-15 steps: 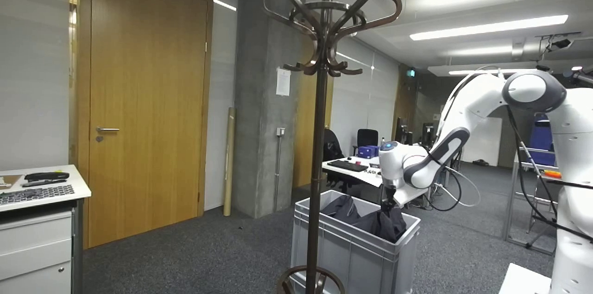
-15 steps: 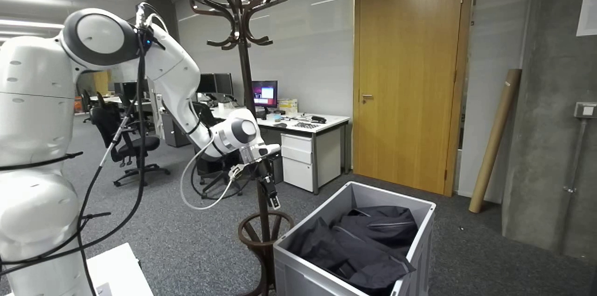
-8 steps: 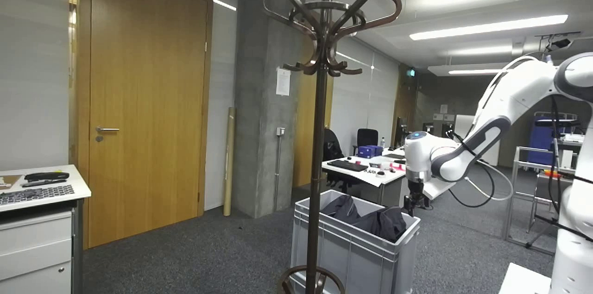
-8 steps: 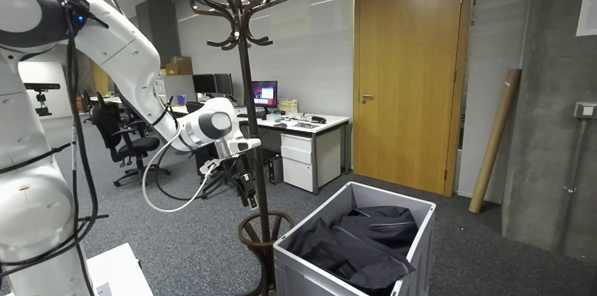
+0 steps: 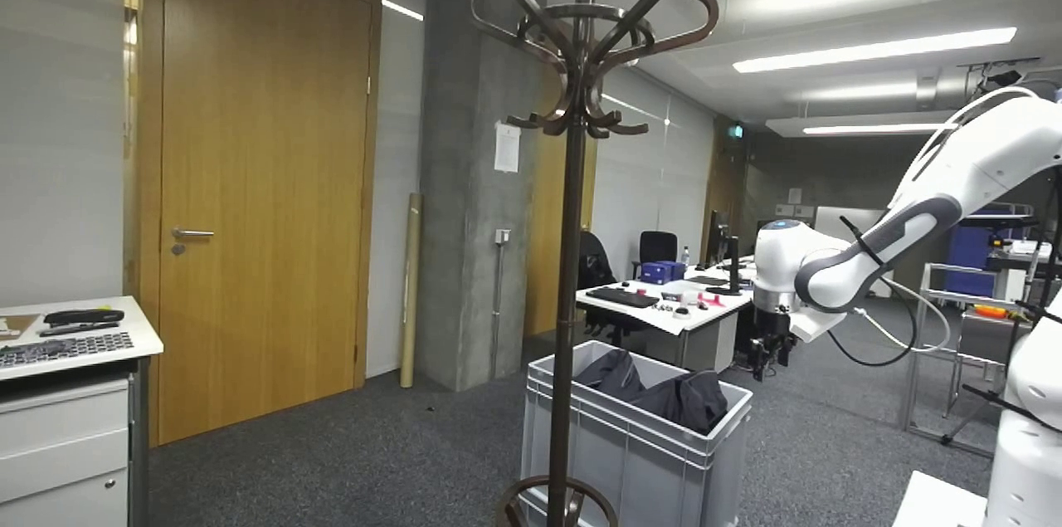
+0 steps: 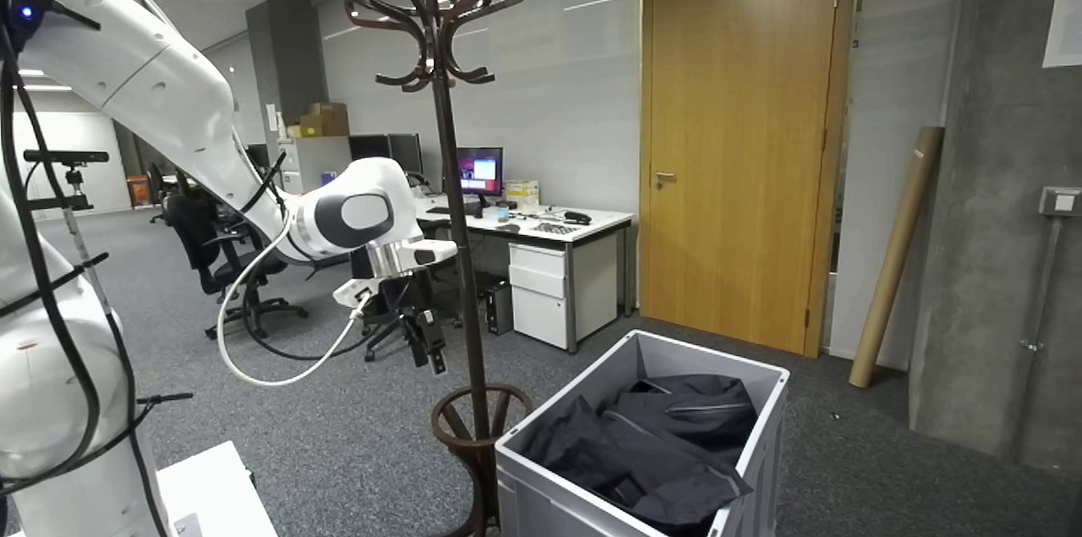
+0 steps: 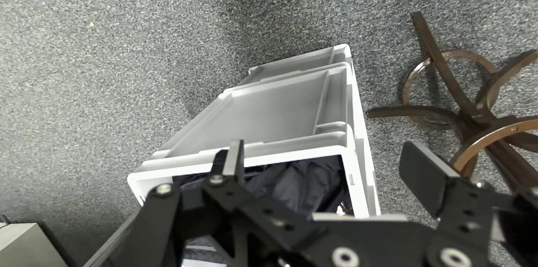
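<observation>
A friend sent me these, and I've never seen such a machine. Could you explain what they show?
The white machine is a robot arm, ending in black jaws that work a bit like finger and thumb. The exterior views come from two cameras standing apart from it. The wrist view comes from a camera near the jaws, so they loom large at its bottom edge. On the carpeted floor stand a grey crate, with dark fabric lying in it, and a brown coat stand with curved hooks. The jaws are open, spread apart and clear of the crate, so nothing is held; the fabric seen behind them in the wrist view lies in the crate.
</observation>
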{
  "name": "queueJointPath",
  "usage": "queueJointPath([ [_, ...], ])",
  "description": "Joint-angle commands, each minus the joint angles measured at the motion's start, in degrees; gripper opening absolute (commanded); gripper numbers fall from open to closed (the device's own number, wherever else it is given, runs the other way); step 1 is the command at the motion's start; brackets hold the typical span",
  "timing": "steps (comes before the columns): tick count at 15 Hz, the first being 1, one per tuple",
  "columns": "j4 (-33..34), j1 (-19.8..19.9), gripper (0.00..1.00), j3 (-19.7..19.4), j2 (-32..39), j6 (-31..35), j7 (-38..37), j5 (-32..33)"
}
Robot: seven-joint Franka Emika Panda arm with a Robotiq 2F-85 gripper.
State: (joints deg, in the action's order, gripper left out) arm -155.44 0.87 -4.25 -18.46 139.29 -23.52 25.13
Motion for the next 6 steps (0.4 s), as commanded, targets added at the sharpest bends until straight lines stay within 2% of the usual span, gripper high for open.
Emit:
queueJointPath([
  [1,-0.05,3.04,1.0,3.25,0.11,0.22,0.93,-1.29],
  [6,-0.03,3.16,1.0,3.58,0.76,0.19,0.81,-1.16],
])
